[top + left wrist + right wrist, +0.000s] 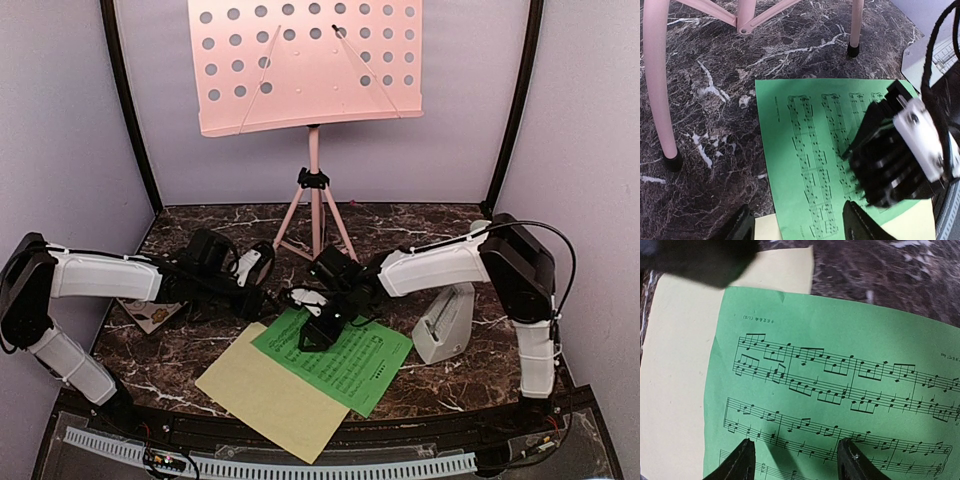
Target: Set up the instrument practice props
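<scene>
Green music sheet (pixel 360 365) beneath left gripper (pixel 797 227) and right gripper (pixel 795 457), both down-tilted, parted, empty.

A lab-style robot test booth: plain lilac panel walls (pixel 60 120) framed by black posts (pixel 128 110) enclose a dark marble-patterned tabletop (pixel 400 220), with a slotted white cable duct (pixel 400 467) along its near edge

Matt green paper sheet (pixel 850 340); glossy marble table (pixel 715 125)

Green music sheet (pixel 345 355), pink perforated stand (pixel 310 65)
</scene>
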`<state>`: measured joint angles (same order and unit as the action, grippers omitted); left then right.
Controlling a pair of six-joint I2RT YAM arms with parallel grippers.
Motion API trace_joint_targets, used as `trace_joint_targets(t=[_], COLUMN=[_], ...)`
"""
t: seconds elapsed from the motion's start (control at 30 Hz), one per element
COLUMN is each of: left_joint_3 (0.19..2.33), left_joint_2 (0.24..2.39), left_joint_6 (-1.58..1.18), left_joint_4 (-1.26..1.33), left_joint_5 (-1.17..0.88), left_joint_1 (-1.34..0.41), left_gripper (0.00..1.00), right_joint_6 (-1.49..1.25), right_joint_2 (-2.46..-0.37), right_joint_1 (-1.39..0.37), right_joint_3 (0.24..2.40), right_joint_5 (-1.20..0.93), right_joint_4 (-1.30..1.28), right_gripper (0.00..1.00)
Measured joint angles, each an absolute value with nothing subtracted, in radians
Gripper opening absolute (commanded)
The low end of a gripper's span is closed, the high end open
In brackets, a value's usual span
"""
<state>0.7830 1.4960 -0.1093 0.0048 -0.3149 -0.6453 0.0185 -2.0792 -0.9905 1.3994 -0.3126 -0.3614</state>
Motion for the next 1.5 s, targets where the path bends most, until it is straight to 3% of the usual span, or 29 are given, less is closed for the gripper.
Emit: trace_joint_targets(t=[0.3, 0.6, 0.87, 1.23, 1.5], left_joint_3=[0.802, 0.956, 1.149, 1.276, 1.061], left_joint_2=[1.515, 1.689, 1.846, 1.981, 1.812], left_joint_6=[-0.112, -0.117, -0.090, -0.063, -0.064], left_joint_4=[-0.035, -0.072, -0.144, -0.287, -0.306], left_joint_5=[-0.301, -0.270, -0.229, -0.156, -0.157], left_joint_1=[-0.652, -0.688, -0.752, -0.783, -0.783], left_gripper=[0.65, 0.63, 0.63, 0.62, 0.59], right_joint_6=[0.049, -0.168, -0.340, -0.394, -0.345], right_joint_2=[-2.024, -1.630, -1.600, -1.681, -1.755], right_joint_1=[-1.034, -1.034, -1.034, -1.034, -1.030], right_joint_3=[1.382, 1.084, 0.886, 0.907, 1.003], right_joint_5=[-0.316, -0.218, -0.124, -0.041, 0.027], right_joint_4=[-0.399, -0.342, -0.392, -0.405, -0.428], right_gripper=[0.54, 0.29, 0.10, 0.07, 0.08])
